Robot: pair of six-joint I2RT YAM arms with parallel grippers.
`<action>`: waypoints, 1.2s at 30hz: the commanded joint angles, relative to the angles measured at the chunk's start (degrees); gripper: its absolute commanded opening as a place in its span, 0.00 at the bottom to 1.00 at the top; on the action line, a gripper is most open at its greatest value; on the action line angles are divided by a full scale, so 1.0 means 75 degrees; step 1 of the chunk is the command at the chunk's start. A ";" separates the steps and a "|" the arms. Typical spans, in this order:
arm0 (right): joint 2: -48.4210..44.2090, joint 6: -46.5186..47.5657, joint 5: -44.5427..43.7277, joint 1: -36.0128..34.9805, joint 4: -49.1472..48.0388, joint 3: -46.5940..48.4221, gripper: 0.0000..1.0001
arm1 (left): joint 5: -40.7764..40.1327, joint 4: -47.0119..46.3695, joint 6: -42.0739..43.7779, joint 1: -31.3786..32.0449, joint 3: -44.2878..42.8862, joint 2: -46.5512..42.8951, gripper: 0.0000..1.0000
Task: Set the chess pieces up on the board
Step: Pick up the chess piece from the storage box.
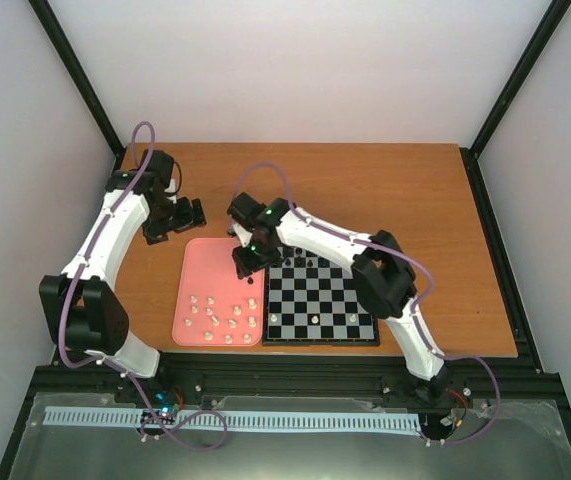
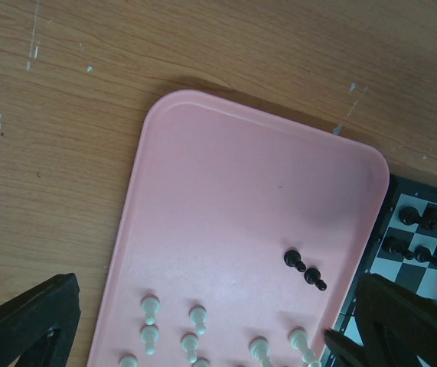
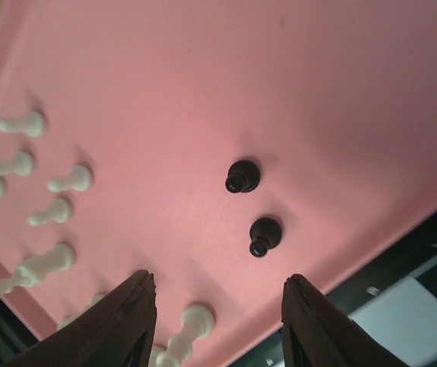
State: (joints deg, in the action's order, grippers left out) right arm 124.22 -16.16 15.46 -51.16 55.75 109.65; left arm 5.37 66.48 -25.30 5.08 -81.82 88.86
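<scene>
Two black pawns (image 3: 242,177) (image 3: 265,234) stand close together on the pink tray (image 3: 340,92), just ahead of my right gripper (image 3: 220,294). It hovers open above them with nothing between its fingers. From above, that gripper (image 1: 246,264) hangs over the tray's far right corner, beside the board (image 1: 335,295). The left wrist view shows the same pawns (image 2: 294,259) (image 2: 315,278) and several cream-white pieces (image 2: 150,307) lower on the tray. My left gripper (image 2: 216,306) is open and empty, off the tray's far left corner (image 1: 170,222). Black pieces (image 2: 409,215) stand on the board's far rows.
Cream-white pieces (image 1: 220,315) are scattered over the near half of the tray (image 1: 187,300), and a few white pieces (image 1: 315,318) stand on the board's near rows. Bare wooden table (image 1: 385,190) lies beyond both. Black frame posts flank the table.
</scene>
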 commanded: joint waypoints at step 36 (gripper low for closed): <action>0.1486 0.0214 -0.0068 -0.0164 0.0543 0.0775 0.21 | -0.0131 0.0119 0.0163 -0.0067 0.0014 -0.0263 1.00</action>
State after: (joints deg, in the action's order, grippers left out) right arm 134.26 -14.81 15.94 -52.14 58.48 113.95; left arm 4.51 67.31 -25.21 5.08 -80.75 87.09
